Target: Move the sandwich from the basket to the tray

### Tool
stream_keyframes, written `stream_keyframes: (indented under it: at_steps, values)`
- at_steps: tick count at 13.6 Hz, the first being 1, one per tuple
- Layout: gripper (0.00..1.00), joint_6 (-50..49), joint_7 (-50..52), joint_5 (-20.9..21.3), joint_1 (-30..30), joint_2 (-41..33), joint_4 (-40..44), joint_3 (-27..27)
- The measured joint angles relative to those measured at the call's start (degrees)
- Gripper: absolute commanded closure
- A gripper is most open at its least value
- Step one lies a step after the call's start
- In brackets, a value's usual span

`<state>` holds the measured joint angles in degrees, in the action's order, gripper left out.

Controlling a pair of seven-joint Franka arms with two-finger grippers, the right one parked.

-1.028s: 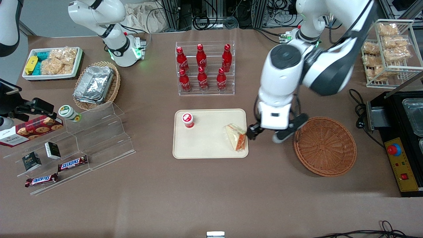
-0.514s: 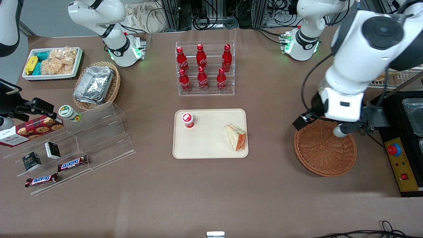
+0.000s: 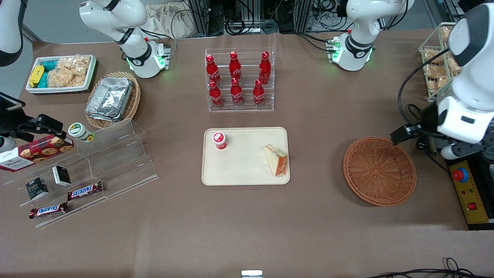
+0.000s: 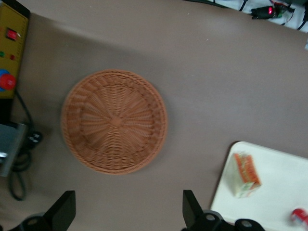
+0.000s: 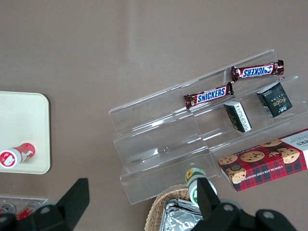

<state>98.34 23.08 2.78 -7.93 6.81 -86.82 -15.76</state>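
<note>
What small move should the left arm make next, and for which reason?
Probably only a retreat to rest. The sandwich already lies on the tray, beside the red-capped cup, and the basket holds nothing. The gripper is open and carries nothing, raised above the table past the basket toward the working arm's end, so no further grasp seems needed.

A brown counter (image 3: 239, 231) fills the room view; black cables (image 3: 247, 23) lie at its edge farthest from the camera.
</note>
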Motion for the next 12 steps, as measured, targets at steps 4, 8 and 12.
stream_keyframes:
  at_steps: [4,8,12]
  values:
    - [0.0,-0.84,-9.87,-2.26,10.3,-3.05,-2.12,14.17]
    - [0.0,0.2,-15.24,-2.51,14.64,-6.95,-7.66,19.93]
    - [0.0,2.51,-15.61,-2.51,15.08,-10.37,-12.56,20.6]
